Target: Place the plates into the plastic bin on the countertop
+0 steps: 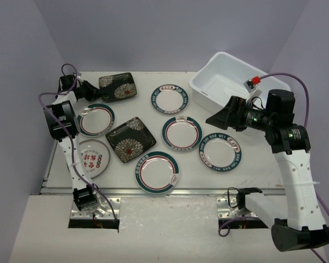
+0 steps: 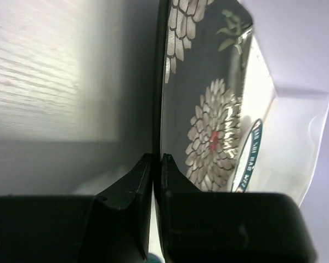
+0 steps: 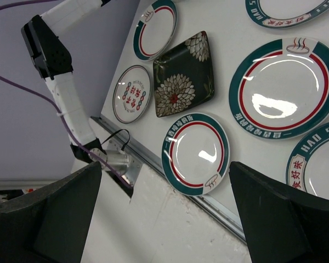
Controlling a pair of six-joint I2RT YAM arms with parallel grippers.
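At countertop (image 1: 263,164) far-left corner, left gripper (image 2: 157,159) pinches square black plate (image 2: 208,109) by its rim. Best lift level, clear of neighbouring dishes, toward plastic bin (image 1: 230,76) at far-right corner. Right gripper (image 1: 222,116) spread wide, holding nothing.

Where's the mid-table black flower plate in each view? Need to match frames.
Top external: black flower plate, left of centre.
Left wrist: not in it; that is the other black plate, held in the jaws of the left gripper.
Right wrist: black flower plate, upper centre.
Shared landmark, top and right wrist: red-lettered plate beside it.
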